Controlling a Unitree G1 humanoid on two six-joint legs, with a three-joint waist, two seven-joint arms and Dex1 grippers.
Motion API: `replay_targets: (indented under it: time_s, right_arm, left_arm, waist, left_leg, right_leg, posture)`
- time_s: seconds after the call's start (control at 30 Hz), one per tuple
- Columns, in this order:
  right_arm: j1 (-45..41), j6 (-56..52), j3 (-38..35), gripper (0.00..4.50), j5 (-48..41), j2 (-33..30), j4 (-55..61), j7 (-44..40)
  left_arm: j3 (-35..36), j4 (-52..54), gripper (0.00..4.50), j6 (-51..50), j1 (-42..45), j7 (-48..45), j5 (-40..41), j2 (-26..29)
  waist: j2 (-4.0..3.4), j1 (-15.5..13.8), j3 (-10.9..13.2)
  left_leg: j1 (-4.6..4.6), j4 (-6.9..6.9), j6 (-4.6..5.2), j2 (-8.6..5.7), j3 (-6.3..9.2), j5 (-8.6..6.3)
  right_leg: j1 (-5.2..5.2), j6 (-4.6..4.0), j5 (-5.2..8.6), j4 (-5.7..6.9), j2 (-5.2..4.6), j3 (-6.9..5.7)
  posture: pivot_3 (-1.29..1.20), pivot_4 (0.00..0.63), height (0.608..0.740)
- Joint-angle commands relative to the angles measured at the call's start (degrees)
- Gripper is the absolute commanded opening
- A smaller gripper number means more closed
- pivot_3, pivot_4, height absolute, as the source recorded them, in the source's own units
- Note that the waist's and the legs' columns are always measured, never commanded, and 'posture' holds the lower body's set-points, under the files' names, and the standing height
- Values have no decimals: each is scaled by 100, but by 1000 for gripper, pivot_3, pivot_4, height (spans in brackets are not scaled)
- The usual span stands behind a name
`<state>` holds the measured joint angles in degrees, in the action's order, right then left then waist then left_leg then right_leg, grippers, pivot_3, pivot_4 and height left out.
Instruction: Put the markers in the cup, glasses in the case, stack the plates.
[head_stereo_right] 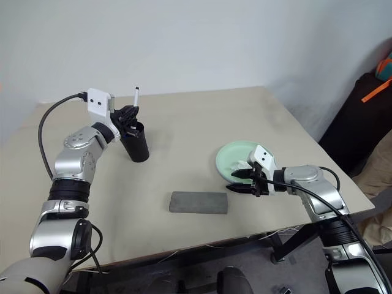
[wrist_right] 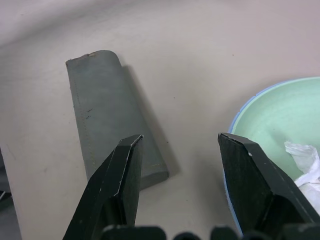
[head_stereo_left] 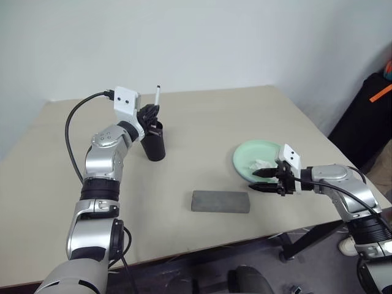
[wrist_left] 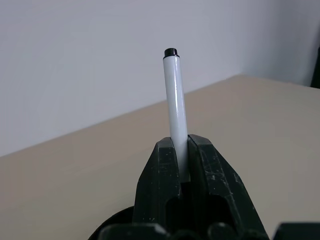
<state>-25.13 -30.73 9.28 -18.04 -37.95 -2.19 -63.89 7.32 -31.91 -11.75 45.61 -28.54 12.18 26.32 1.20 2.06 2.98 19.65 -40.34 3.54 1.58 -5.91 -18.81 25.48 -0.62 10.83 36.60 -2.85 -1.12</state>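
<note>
The left arm reaches forward over the beige table (head_stereo_left: 202, 122), its forearm rising from the elbow to a wrist that carries a white camera block, and the left gripper (head_stereo_left: 151, 114) sits level at the rim of the black cup (head_stereo_left: 155, 142), which stands upright on the far left part of the tabletop. Its two black fingers (wrist_left: 161, 172) are pressed together on the white barrel of a marker (wrist_left: 175, 110), which stands nearly upright between them with its small black end pointing up; its lower end is hidden behind the fingers, so whether it has entered the cup cannot be told. The right arm lies low across the near right edge of the table, bent at the wrist so that the right gripper (head_stereo_left: 264, 181) points inward toward the middle of the table and slightly down. Its fingers are spread apart and hold nothing, hovering over the near-left rim of the mint green plate (head_stereo_left: 248, 153). That plate has a light blue outer edge, and a crumpled white tissue (wrist_right: 305, 162) lies in it. The grey case (head_stereo_left: 220, 201) lies closed and flat on the table, near the front edge, just beside the open right fingers but apart from them.
</note>
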Motion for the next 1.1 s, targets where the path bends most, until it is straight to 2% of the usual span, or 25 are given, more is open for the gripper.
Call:
replay_targets:
  time_s: [0.03, 0.4, 0.53, 0.73, 1.1]
  right_arm:
    - [-31, 1, -212, 2577, -93, -58, 244, 48]
    - [-104, 9, -176, 2577, -72, -25, 169, 43]
    - [-134, 21, -170, 2577, -63, -33, 136, 24]
    - [-119, 6, -183, 2577, -67, -50, 165, 31]
    - [-62, -1, -213, 2577, -77, -44, 185, 71]
  left_arm:
    - [139, 56, 94, 273, 184, 100, -60, 96]
    - [258, 28, 94, 394, -45, 299, -65, 116]
    - [244, -20, 1098, 435, -124, 338, -83, 100]
    - [255, 60, 3123, 494, -219, 412, -83, 96]
    - [378, 907, 3123, 53, -616, 198, 125, 206]
  waist:
    - [0, 0, 0]
    - [0, 0, 0]
    - [0, 0, 0]
    - [1, -3, 0]
    - [1, -1, 0]
  left_leg:
    - [0, 0, 0, 1, 1, 0]
    - [0, 0, 0, 2, 3, 0]
    - [0, 0, 0, 3, 3, 0]
    - [0, 0, 0, 2, 3, 0]
    - [-1, -1, -1, 4, 3, 0]
  right_leg:
    - [0, 0, 0, 0, 0, 0]
    - [0, -1, -1, 1, -1, -2]
    - [0, -1, -1, 2, -1, -3]
    - [0, -2, -2, 2, -1, -3]
    - [-1, -5, -3, 3, -2, -3]
  posture:
    - [0, 0, 740]
    - [0, 0, 740]
    - [0, 0, 740]
    - [0, 0, 740]
    - [0, 0, 740]
